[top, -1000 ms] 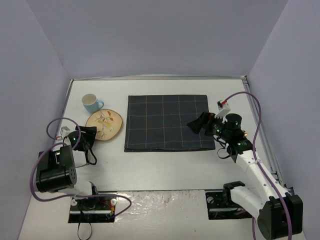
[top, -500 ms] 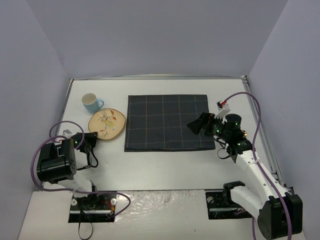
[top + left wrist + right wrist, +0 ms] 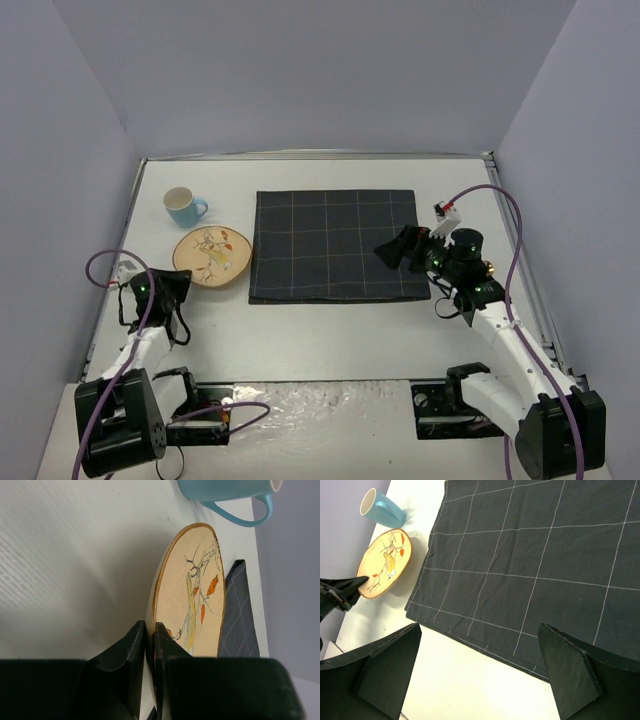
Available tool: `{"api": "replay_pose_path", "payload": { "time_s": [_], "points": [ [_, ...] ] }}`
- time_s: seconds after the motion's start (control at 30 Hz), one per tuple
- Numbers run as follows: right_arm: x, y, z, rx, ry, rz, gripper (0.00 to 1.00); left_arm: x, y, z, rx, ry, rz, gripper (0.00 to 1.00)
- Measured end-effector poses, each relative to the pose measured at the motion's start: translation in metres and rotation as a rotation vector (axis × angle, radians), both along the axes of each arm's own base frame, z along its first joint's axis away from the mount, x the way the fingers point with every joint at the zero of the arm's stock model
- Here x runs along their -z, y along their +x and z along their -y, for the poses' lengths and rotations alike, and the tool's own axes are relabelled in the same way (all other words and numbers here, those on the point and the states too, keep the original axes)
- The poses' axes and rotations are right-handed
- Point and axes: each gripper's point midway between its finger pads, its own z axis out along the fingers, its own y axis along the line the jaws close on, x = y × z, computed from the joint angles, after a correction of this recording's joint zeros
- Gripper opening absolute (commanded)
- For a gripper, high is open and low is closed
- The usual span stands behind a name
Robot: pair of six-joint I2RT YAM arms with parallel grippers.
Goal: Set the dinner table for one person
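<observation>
On the white dinner table [image 3: 330,330] lies a dark checked mat [image 3: 335,244], with a tan plate painted with a bird and leaves [image 3: 211,256] just left of it. My left gripper [image 3: 172,283] is shut on the plate's near-left rim [image 3: 192,595], one finger above and one below [image 3: 150,632]. A light blue cup [image 3: 183,206] stands behind the plate. My right gripper [image 3: 392,250] hovers open over the mat's right edge, holding nothing [image 3: 479,630].
The plate [image 3: 385,562] nearly touches the mat's left edge [image 3: 535,555], and the cup [image 3: 382,507] stands close behind it. Purple walls close in the table on three sides. Cables loop beside both arms.
My left gripper's jaws have shut on the plate's rim, and the left arm's elbow has dropped toward the near edge. The right arm has not moved.
</observation>
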Motion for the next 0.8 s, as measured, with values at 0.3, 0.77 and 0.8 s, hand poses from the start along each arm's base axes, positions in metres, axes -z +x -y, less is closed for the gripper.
{"api": "replay_pose_path", "payload": {
  "time_s": [0.3, 0.77, 0.8],
  "points": [
    [-0.005, -0.001, 0.000, 0.001, 0.006, 0.014, 1.00, -0.037, 0.018, 0.020, 0.108, -0.033, 0.045, 0.00],
    [-0.012, -0.004, 0.001, 0.004, 0.007, 0.028, 1.00, -0.102, 0.095, 0.210, 0.712, -0.018, 0.179, 0.00],
    [-0.013, -0.004, 0.002, 0.006, 0.006, 0.030, 1.00, -0.095, 0.097, 0.224, 0.747, -0.024, 0.164, 0.00]
  ]
}}
